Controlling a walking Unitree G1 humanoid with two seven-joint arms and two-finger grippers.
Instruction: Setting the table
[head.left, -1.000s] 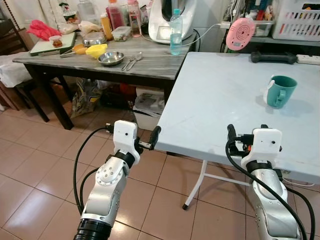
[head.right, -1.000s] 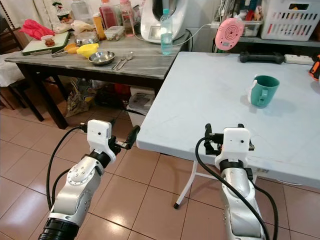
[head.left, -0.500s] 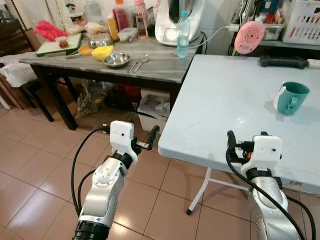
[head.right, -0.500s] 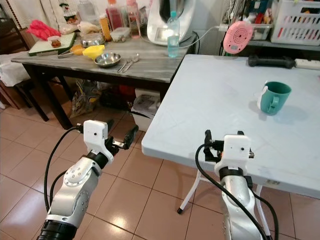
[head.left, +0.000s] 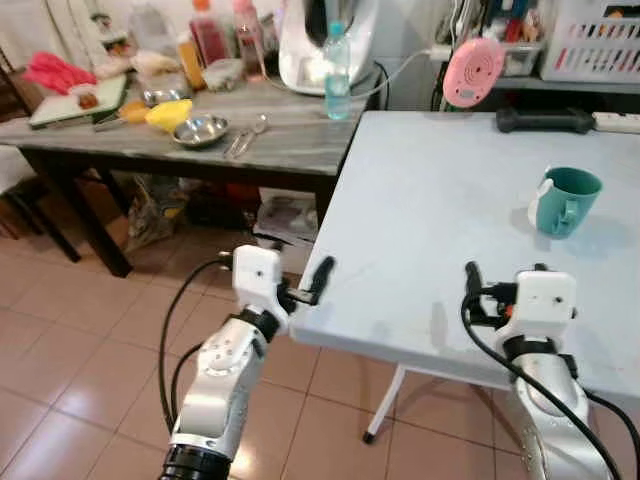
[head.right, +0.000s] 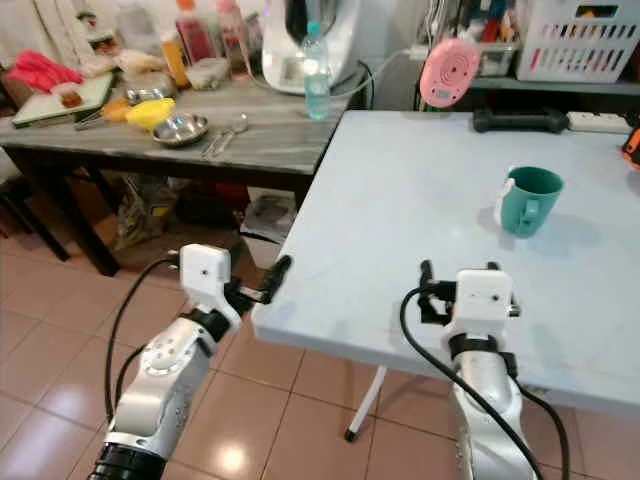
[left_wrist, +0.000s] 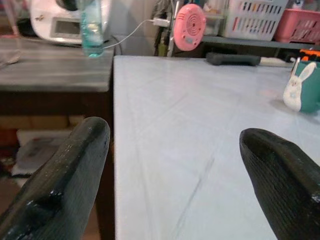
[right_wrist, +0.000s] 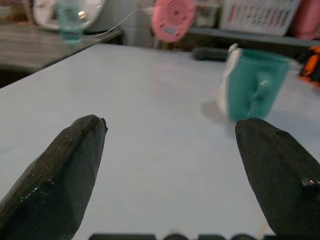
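Note:
A teal mug (head.left: 567, 200) with a white bunny on its side stands upright at the far right of the pale blue folding table (head.left: 430, 180). My left gripper (head.left: 318, 275) is open at the table's near left corner, its fingers (left_wrist: 75, 165) wide apart and holding nothing. My right gripper (head.left: 500, 280) is open above the table's near edge, well short of the mug (right_wrist: 252, 82). On the dark wooden side table (head.left: 290, 140) to the left lie a steel bowl (head.left: 199, 131), a fork, a spoon (head.left: 245, 138) and a yellow bowl (head.left: 165, 113).
A water bottle (head.left: 337, 72) and a white appliance (head.left: 320, 35) stand at the side table's back. A pink round device (head.left: 472, 72), a black bar-shaped object (head.left: 545, 120) and a white basket (head.left: 600, 40) line the far side. Tiled floor (head.left: 80, 360) lies to the left.
The whole view has shifted as I move, and the folding table sits closer. My left gripper now reaches the table's corner. Both grippers stay open and empty.

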